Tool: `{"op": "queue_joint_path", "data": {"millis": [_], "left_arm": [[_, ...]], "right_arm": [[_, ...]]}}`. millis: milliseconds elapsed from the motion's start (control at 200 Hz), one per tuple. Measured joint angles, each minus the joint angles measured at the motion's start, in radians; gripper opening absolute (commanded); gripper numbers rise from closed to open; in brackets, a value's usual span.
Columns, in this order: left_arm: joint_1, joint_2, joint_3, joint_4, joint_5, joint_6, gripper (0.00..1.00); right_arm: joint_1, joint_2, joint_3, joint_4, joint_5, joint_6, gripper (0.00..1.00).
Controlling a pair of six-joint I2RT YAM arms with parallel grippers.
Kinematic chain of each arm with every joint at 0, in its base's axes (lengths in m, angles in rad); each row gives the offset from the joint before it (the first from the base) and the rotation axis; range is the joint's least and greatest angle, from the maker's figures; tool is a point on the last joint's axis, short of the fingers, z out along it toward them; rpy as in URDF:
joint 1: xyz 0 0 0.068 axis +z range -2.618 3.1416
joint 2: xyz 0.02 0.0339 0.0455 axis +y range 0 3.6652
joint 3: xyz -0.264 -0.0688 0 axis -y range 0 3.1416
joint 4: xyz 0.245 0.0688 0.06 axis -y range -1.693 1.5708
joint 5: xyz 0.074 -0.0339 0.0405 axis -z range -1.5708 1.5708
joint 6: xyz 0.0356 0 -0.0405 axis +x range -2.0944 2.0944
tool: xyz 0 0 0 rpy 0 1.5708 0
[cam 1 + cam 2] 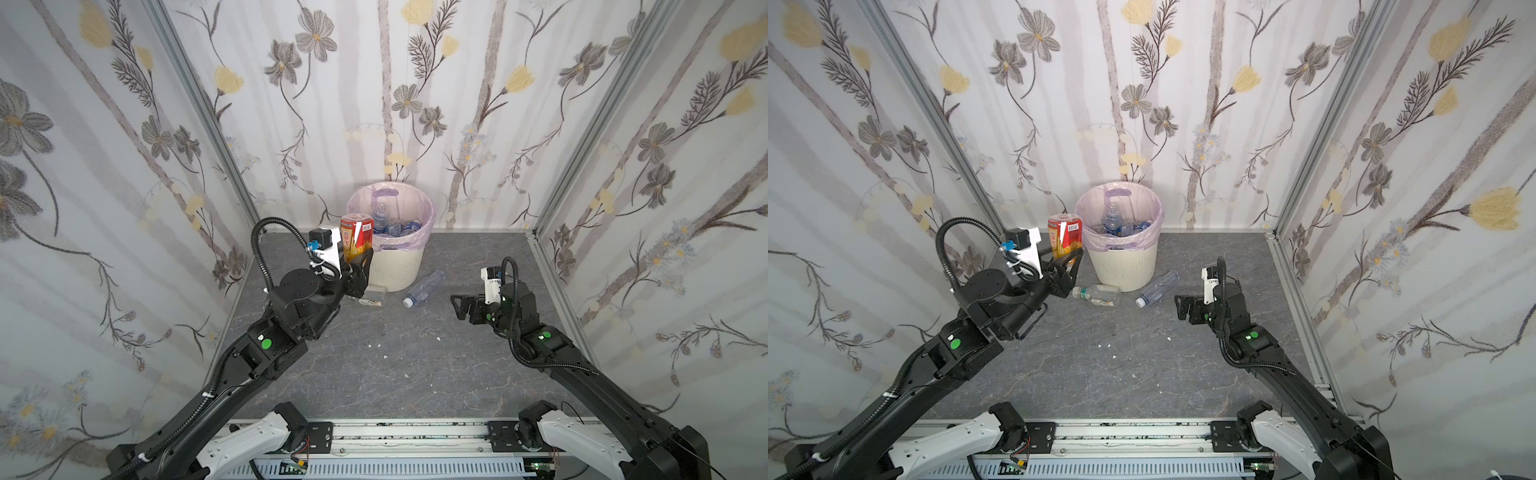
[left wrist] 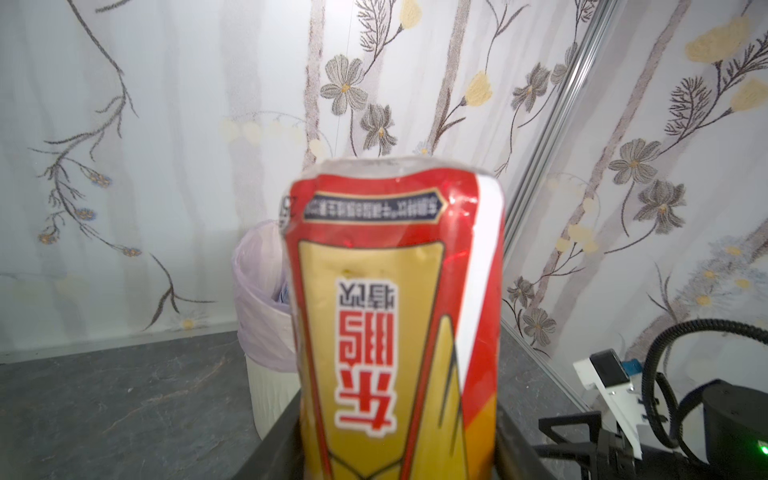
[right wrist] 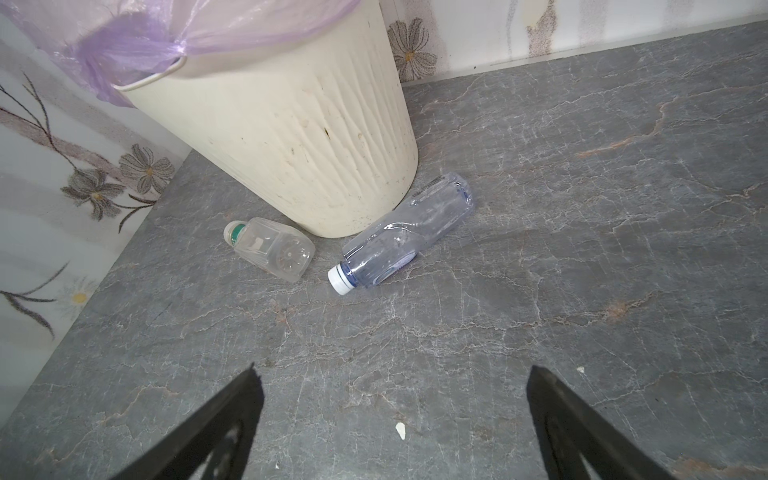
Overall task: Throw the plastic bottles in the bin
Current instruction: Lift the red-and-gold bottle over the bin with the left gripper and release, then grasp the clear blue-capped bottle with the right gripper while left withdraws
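Red-labelled bottle (image 1: 356, 235) is clamped in the left hand (image 1: 358, 261), raised just beside the bin (image 1: 395, 266) rim. Right hand (image 3: 390, 382) gapes wide, empty, over the desk (image 1: 415, 365). A clear bottle (image 3: 407, 237) and a small bottle (image 3: 270, 247) lie at the bin's foot.

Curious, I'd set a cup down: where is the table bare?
Mostly bare: the middle between both arms, and the corner between bin and right wall. Crowded: around the bin, where two bottles lie and the left tool holds a red bottle.
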Motion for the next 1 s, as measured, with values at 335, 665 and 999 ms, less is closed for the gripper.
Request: {"op": "queue_joint_path", "data": {"millis": [335, 665, 999], "left_arm": [[0.223, 0.708, 0.635, -0.006, 0.075, -0.054, 1.0], [0.22, 0.634, 0.55, -0.139, 0.135, -0.081, 1.0], [0.222, 0.37, 0.295, -0.14, 0.119, -0.084, 1.0]], "right_arm": [[0.0, 0.036, 0.003, 0.011, -0.012, 0.006, 1.0], [-0.001, 0.061, 0.005, 0.029, -0.005, 0.006, 0.99], [-0.002, 0.314, 0.19, 0.039, -0.003, 0.086, 0.95]]}}
